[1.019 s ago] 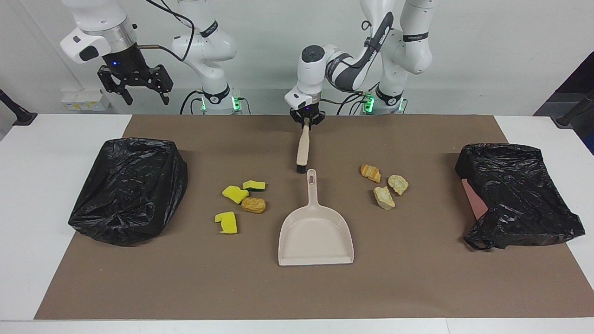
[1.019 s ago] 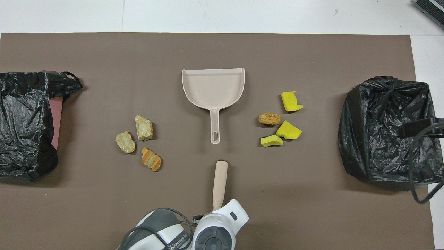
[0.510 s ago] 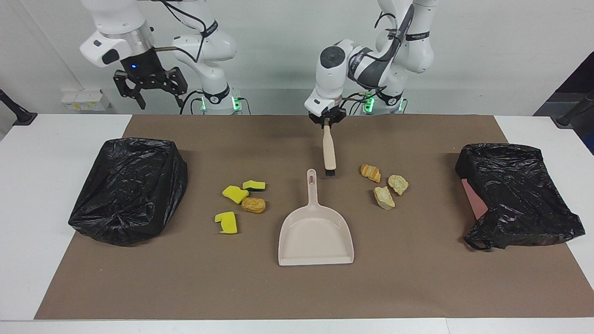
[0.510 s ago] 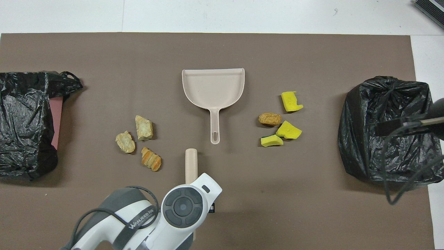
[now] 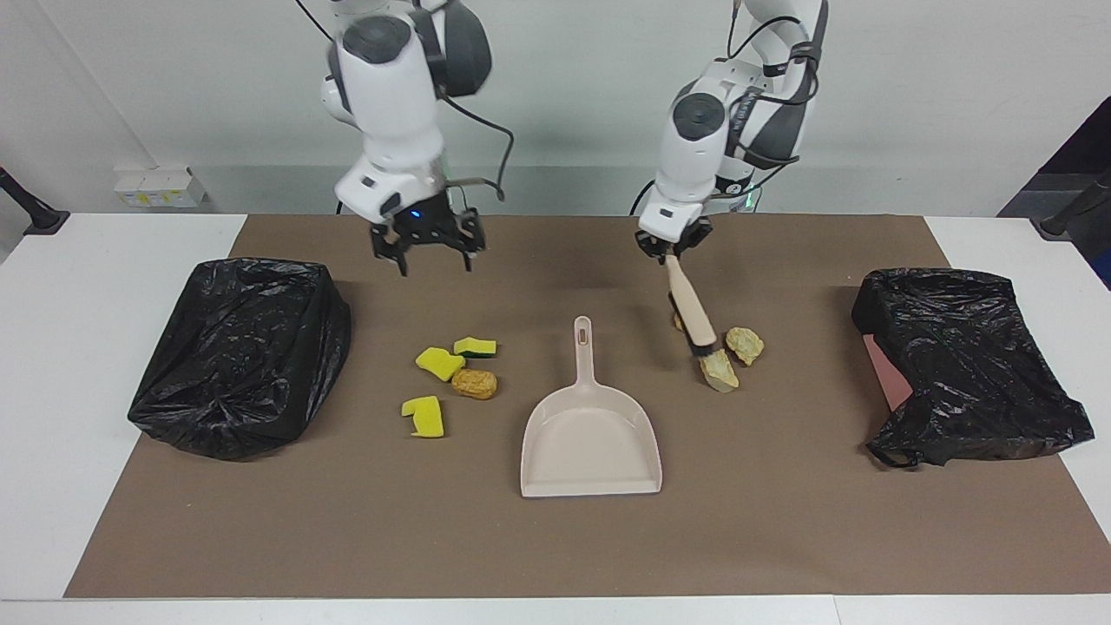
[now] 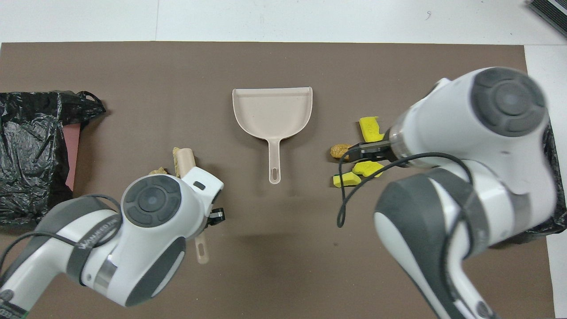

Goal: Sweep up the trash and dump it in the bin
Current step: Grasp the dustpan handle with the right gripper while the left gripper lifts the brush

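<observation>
Bristles of the beige plastic hand brush (image 5: 692,314) hang in the air above the tan bread-like lumps (image 5: 732,356), right of centre in the facing view; the left gripper (image 5: 668,247) is clamped on its handle, presumably to drag them toward the beige plastic dustpan (image 5: 590,434) lying mid-frame. The brush hides one lump. The right gripper (image 5: 427,247), fingers spread and empty, hangs over the brown mat (image 5: 555,538) above the yellow sponge pieces and orange lump (image 5: 451,373), left of centre. Two black-bagged bins (image 5: 239,351) sit at the worktop's ends; the dustpan's long handle lies between the two clusters.
</observation>
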